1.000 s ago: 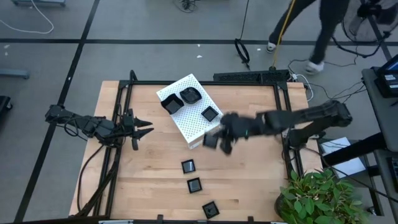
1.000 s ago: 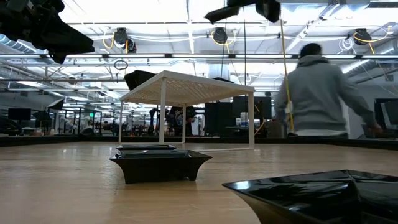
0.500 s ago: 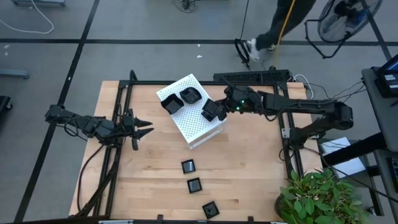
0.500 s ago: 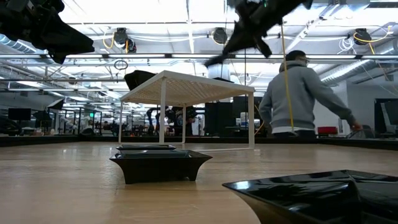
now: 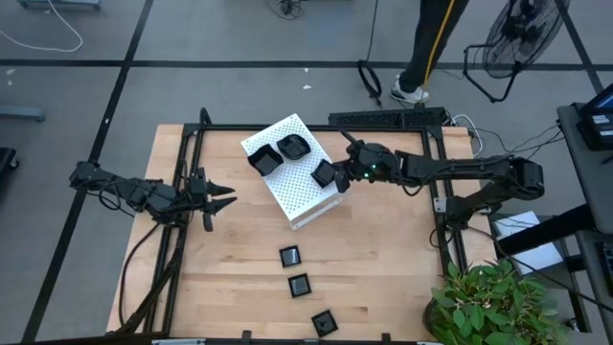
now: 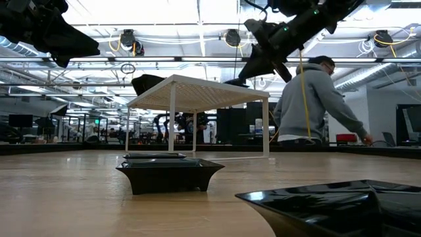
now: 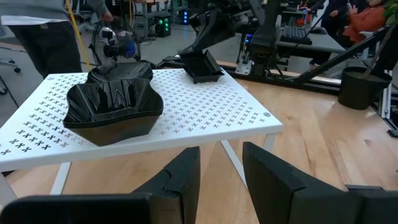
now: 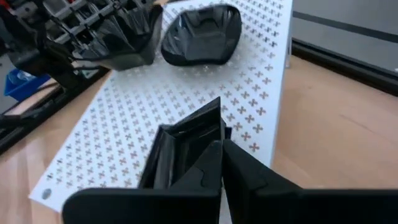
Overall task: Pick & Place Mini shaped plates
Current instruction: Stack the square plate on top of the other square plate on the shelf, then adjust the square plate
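Note:
A white perforated box (image 5: 292,177) stands mid-table on its legs. Two glossy black mini plates (image 5: 263,158) (image 5: 292,147) rest on its top. My right gripper (image 5: 337,177) reaches in from the table's right and is shut, empty, at a third, square plate (image 5: 324,174) at the box's right part. Three more plates (image 5: 289,256) (image 5: 299,286) (image 5: 324,322) sit flat on the wood near the table's near edge. My left gripper (image 5: 228,198) waits open to the left of the box, higher than its top. My right gripper touches or nearly touches the square plate with its shut fingers, without pinching it. The fingers come slanting down from the table's right. The plate (image 7: 200,65) is roughly level at the box's top; whether it rests on it I cannot tell.
A black frame (image 5: 192,144) runs along the table's left and far sides. A potted plant (image 5: 488,302) stands off the near right corner. A person (image 6: 312,99) walks behind the far edge. Bare wood (image 5: 383,259) lies right of the three loose plates.
My right gripper has moved, empty, from beside the box's near right corner toward the far edge and down to the square plate that was already at the right part of the box's top. The person behind the table has walked along.

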Controlling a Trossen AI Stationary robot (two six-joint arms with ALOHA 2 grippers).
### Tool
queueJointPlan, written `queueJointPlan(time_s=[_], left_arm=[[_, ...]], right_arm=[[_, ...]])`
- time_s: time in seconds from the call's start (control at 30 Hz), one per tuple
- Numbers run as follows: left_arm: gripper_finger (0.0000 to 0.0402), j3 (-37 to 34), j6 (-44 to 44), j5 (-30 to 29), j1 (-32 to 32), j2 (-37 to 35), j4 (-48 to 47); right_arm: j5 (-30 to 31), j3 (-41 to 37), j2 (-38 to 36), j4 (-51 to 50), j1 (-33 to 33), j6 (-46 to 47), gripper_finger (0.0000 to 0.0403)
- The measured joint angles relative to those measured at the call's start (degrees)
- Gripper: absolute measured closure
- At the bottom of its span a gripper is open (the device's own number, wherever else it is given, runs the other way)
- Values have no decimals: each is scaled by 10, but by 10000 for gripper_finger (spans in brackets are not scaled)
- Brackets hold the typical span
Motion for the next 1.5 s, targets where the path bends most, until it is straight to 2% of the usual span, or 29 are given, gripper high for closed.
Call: queueJointPlan(time_s=[0.17, 0.37, 0.63, 0.7, 0.87, 1.0, 1.1, 1.5], left_arm=[[279, 0, 0, 0, 0, 0, 0], [279, 0, 0, 0, 0, 0, 0], [279, 0, 0, 0, 0, 0, 0], [279, 0, 0, 0, 0, 0, 0], [279, 0, 0, 0, 0, 0, 0], [279, 0, 0, 0, 0, 0, 0], [279, 0, 0, 0, 0, 0, 0], [279, 0, 0, 0, 0, 0, 0]], right_arm=[[0, 0, -5, 18, 1, -6, 384], [1, 0, -14, 34, 1, -23, 340], [-60, 0, -42, 90, 45, -132, 275], [-31, 0, -47, 90, 63, -155, 265], [146, 0, -56, 13, 76, -184, 262], [213, 0, -47, -46, 69, -202, 269], [229, 0, -37, -68, 58, -210, 272], [220, 0, 36, -40, 38, -219, 273]])
